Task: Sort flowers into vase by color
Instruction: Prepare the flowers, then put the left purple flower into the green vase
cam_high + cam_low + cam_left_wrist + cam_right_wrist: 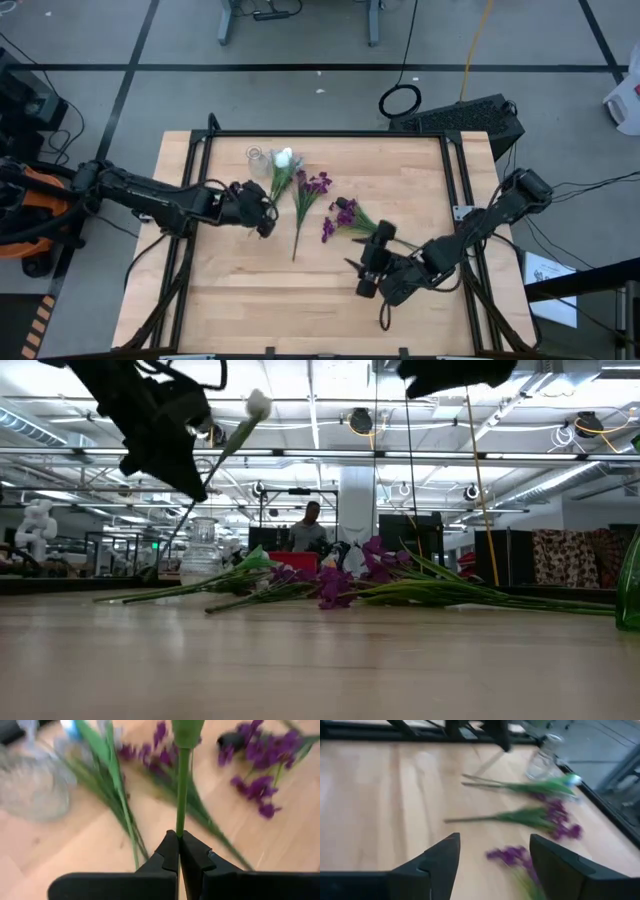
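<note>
My left gripper (pixel 265 218) (pixel 194 484) is raised over the table's left-middle and is shut on a white-bud flower; its bud (pixel 258 404) (pixel 285 157) stands high, near the clear glass vase (pixel 258 158) (pixel 202 548). Purple flowers (pixel 316 186) (pixel 335 584) and green-leaved stems (pixel 281 182) lie flat on the wood mid-table. My right gripper (pixel 363 272) (pixel 492 854) is open and hovers toward the near right; a purple cluster (pixel 509 854) lies on the table beyond its fingers, untouched. My left gripper pinches the flower's thin green stalk (pixel 180 822) between its two fingertips (pixel 169 847), below the green base of the bud (pixel 187 732). The stalk runs forward out of the fingers. It slants upward, bud end highest and clear of the table.
A green glass object (pixel 630 585) stands at the low view's right edge. Black frame rails (pixel 196 170) run along the table's sides. Bare wood (pixel 260 290) lies toward the near edge. A person (pixel 310 528) stands in the room behind.
</note>
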